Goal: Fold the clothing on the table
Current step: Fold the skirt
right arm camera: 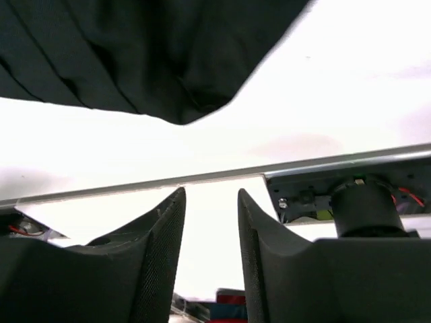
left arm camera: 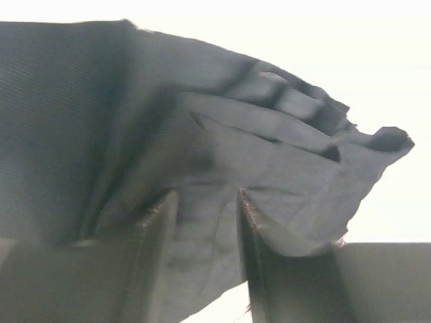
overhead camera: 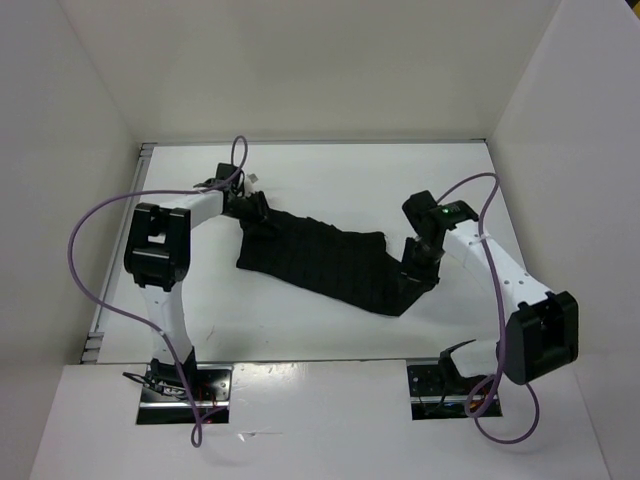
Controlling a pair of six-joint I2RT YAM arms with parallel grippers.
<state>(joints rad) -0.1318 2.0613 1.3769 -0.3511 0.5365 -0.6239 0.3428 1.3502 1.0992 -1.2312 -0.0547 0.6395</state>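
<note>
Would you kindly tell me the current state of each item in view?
Clothing: lying creased on the table, in a slanted strip.
Left gripper: open, fabric in its gap.
Right gripper: open, empty.

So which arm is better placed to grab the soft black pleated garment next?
Probably left: the garment lies between the left gripper's open fingers. The right gripper is open over white table, garment beyond its tips.

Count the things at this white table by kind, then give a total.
Black garment: 1
Robot arms: 2
Purple cables: 2
Total: 5
</note>
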